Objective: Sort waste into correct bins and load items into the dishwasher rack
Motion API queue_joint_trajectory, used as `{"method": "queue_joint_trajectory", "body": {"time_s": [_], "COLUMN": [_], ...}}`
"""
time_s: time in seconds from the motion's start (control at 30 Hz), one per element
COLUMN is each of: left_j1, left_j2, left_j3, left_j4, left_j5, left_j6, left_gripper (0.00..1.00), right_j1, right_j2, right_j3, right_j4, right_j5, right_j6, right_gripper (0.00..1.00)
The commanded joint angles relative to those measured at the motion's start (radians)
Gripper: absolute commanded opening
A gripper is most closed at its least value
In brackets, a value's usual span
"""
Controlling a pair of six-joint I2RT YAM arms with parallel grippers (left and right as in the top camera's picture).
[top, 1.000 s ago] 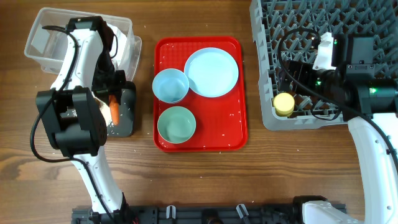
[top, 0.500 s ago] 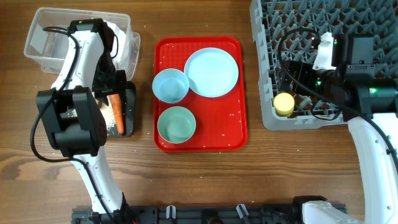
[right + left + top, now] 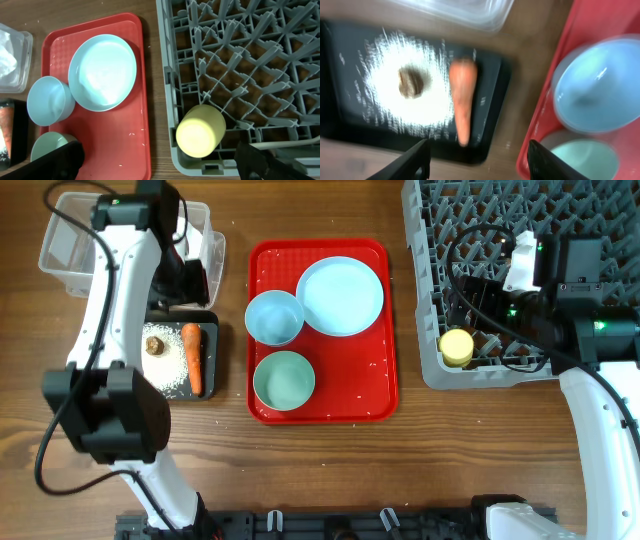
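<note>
Left pincer [image 3: 479, 150] parted, empty, hovering over carrot [image 3: 461, 97] in black tray [image 3: 340, 125]; right pincer [image 3: 159, 152] wide, empty, over rack [image 3: 240, 60].

Red tray [image 3: 375, 385]: no lettering legible.
Grey rack [image 3: 426, 330]: no mark or number legible.
Black tray [image 3: 210, 330]: no label legible.
Clear tub [image 3: 68, 252]: no print legible.
Left wrist view: too blurred for any reading.

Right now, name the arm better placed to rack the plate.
Right. The right gripper hangs open and empty over the rack, and the plate lies nearest that side. The left gripper is far off, by the black tray.
</note>
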Motion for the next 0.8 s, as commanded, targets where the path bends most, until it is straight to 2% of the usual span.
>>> {"method": "queue_joint_trajectory", "body": {"time_s": [0.0, 0.07, 0.17, 0.47, 0.6, 0.77], "left_j1": [0.005, 0.002, -0.006, -0.010, -0.011, -0.017], "left_j2": [0.003, 0.012, 0.022, 0.027, 0.047, 0.083], "left_j3": [0.006, 0.003, -0.001, -0.081, -0.102, -0.102], "left_j4": [0.132, 0.184, 0.260, 0.509, 0.539, 0.557], "left_j5": [-0.006, -0.006, -0.006, -0.010, -0.010, 0.090], "left_j6": [0.001, 0.000, 0.001, 0.005, 0.005, 0.006], "left_gripper": [0.60, 0.56, 0.55, 0.64, 0.66, 0.67], "right_j1": [-0.003, -0.003, -0.003, -0.003, -0.003, -0.003], "right_j2": [0.006, 0.006, 0.006, 0.006, 0.006, 0.006], "right_j3": [0.008, 0.008, 0.008, 0.008, 0.008, 0.008], "right_j4": [0.004, 0.003, 0.003, 0.000, 0.000, 0.004], "right_j5": [-0.006, -0.006, -0.006, -0.006, -0.006, -0.006], "right_j6": [0.009, 0.009, 0.009, 0.009, 0.011, 0.011], "right_gripper": [1.00, 1.00, 1.00, 1.00, 1.00, 1.00]}}
